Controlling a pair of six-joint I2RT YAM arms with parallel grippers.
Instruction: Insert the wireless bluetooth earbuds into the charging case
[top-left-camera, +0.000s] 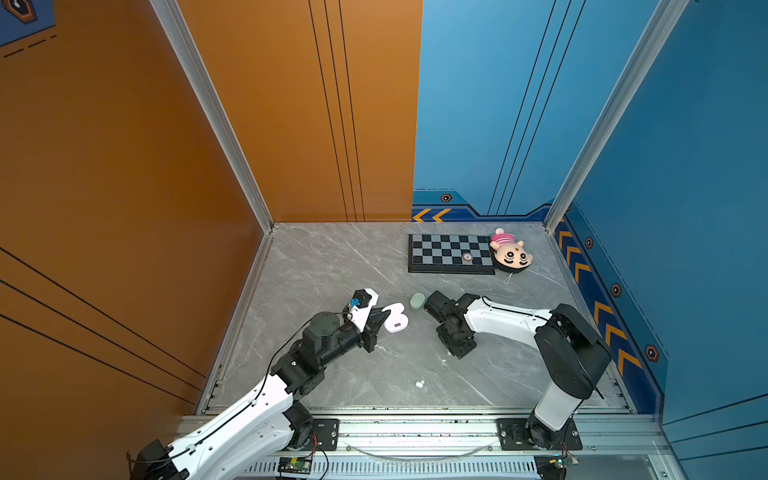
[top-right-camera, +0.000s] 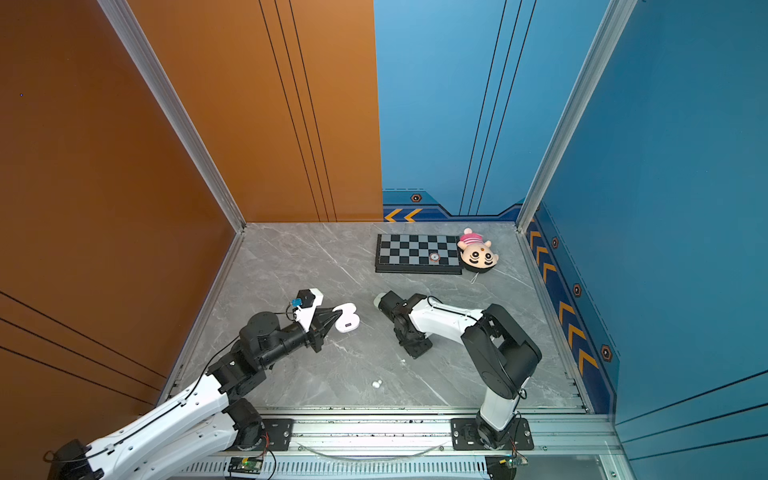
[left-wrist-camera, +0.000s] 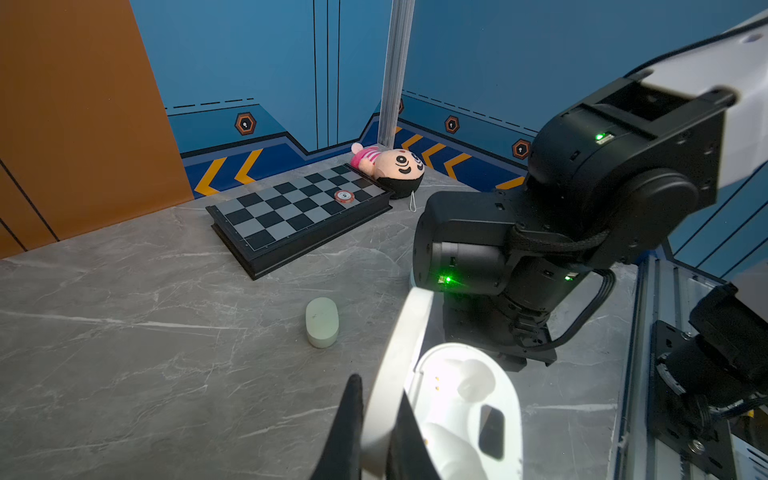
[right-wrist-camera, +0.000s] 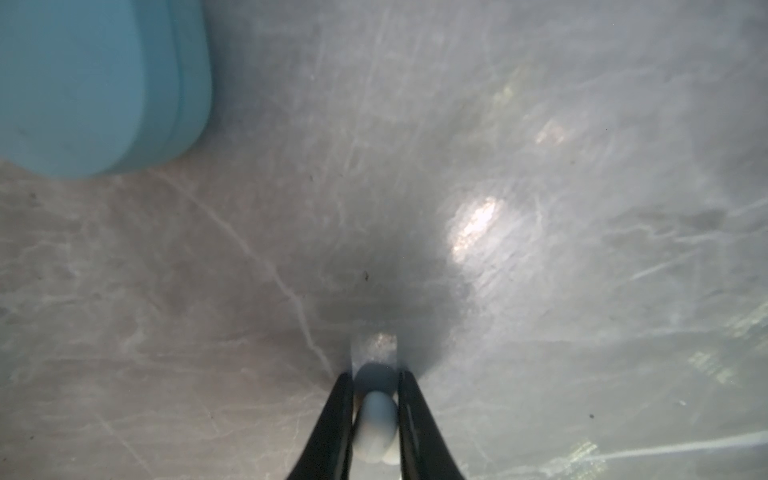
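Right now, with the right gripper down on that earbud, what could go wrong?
1. The pale earbud sits between the fingertips of the right gripper, low against the table. Being round, it may squirt out on lifting.
2. The left gripper pinches the white case only by its open lid, so pressing a bud in could tip it.
3. One loose earbud lies near the front edge. A sweeping arm might knock it away.

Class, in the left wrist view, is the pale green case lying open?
No, the pale green case lies closed on the grey table, no cavity showing.
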